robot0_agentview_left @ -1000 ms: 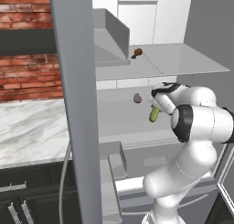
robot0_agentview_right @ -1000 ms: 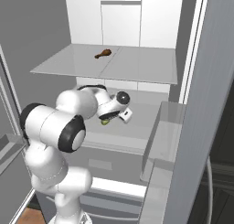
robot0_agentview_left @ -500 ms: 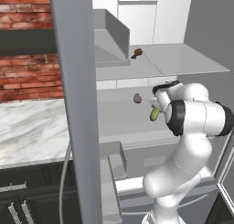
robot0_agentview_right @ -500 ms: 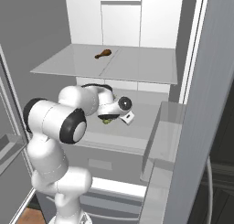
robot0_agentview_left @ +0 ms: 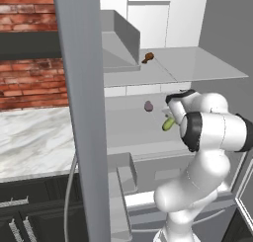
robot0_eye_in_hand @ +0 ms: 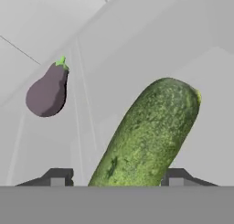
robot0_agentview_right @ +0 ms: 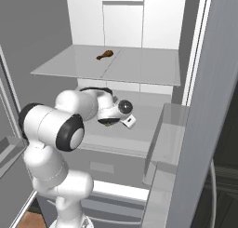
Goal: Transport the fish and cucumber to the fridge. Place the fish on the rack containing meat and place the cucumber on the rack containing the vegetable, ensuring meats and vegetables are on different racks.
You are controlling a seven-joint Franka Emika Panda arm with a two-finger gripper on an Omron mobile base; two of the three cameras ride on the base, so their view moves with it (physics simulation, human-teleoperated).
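The green cucumber (robot0_eye_in_hand: 146, 136) stands tilted between my fingertips, over the lower rack (robot0_agentview_left: 128, 132) of the fridge (robot0_agentview_left: 79, 112). My gripper (robot0_eye_in_hand: 119, 177) is open around it, with a gap at the left finger (robot0_eye_in_hand: 59, 175). From the base views the gripper (robot0_agentview_left: 173, 118) (robot0_agentview_right: 114, 121) reaches in over that rack with the cucumber (robot0_agentview_left: 168, 123) (robot0_agentview_right: 110, 123) at its tip. The purplish vegetable (robot0_eye_in_hand: 47, 91) (robot0_agentview_left: 147, 106) lies on the same rack, just beyond and left. The brown meat (robot0_agentview_left: 147, 57) (robot0_agentview_right: 104, 55) rests on the higher rack (robot0_agentview_right: 139, 66). The fish is out of view.
An open fridge door (robot0_agentview_right: 209, 106) with a door bin (robot0_agentview_right: 162, 138) stands at the right, the other door's bins (robot0_agentview_left: 123, 172) at the left. A marble counter (robot0_agentview_left: 34, 142) and brick wall (robot0_agentview_left: 29, 83) lie left of the fridge.
The jaws have spread apart from the cucumber, which stays in about the same spot. My elbow has swung a little toward the fridge.
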